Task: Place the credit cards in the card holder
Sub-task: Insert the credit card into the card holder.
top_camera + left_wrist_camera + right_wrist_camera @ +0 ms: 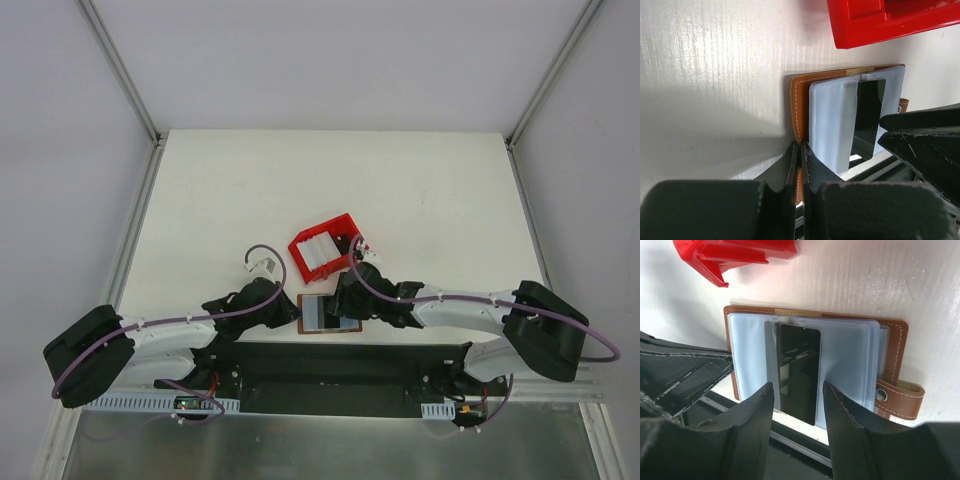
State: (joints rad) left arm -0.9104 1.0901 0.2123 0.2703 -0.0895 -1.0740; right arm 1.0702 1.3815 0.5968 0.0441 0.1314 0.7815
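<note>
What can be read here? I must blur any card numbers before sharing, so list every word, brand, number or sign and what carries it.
None readable in any view: the dark card shows a blank glossy face, and the card holder and the red tray carry no visible print.

The card holder (892, 340) is tan-brown leather with white stitching along its edge, and its sleeves are a cloudy, pale grey-blue. The credit card (797, 365) in 1 sleeve is glossy black. The tray (735, 252) is bright red, the table (880, 275) is white with fine ribbing, and my fingers (747, 430) are matte black.
</note>
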